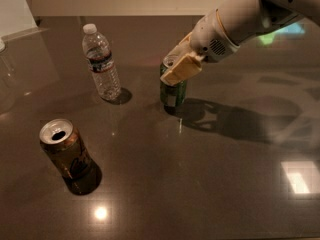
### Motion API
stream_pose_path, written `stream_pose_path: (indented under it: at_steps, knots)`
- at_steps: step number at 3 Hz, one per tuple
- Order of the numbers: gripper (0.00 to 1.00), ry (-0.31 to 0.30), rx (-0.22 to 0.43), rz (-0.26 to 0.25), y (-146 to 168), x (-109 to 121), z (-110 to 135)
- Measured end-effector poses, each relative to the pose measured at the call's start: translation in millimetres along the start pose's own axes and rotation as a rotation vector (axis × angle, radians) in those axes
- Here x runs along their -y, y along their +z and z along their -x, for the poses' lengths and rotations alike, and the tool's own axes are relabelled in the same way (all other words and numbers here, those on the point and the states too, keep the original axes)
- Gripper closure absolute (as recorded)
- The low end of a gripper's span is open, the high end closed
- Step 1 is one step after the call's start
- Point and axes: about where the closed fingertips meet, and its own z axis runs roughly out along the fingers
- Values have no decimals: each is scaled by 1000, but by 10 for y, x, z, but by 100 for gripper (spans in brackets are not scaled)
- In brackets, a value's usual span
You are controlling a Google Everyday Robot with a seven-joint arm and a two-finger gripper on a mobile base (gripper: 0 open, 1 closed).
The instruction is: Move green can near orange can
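The gripper [177, 65] sits a little above the middle of the frame, right at the top of the green can [173, 95]. Its tan end crosses the front of the can's upper part and hides part of the silver rim. The jaws are around the can's top, but I cannot tell whether they are clenched on it or only set about it. The white arm [240, 19] slopes down to the gripper from the upper right corner.

The green can is upright over the dark table [215, 194]. Its lower body with the pale label patch shows clear below the gripper, and a dark shadow [235, 121] spreads beneath it toward the right.

The orange can [67, 156] stands in the lower left of the frame, well apart from the green can. It is upright, and its open silver top faces the camera. A clear bottle [102, 69] with a white cap stands upright in the upper left, to the left of the green can and apart from it, and farther up the frame than the orange can. Nothing lies on the table between the two cans. Two bright reflections show on the surface, one just below the orange can [101, 213] and one at the lower right [300, 176].
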Motion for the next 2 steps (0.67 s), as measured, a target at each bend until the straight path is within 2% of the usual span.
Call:
stream_pose_path:
  at_steps: [1, 2]
  knots:
    - [100, -64, 49, 79, -1, -370, 273]
    - [100, -119, 71, 184, 132, -758, 464]
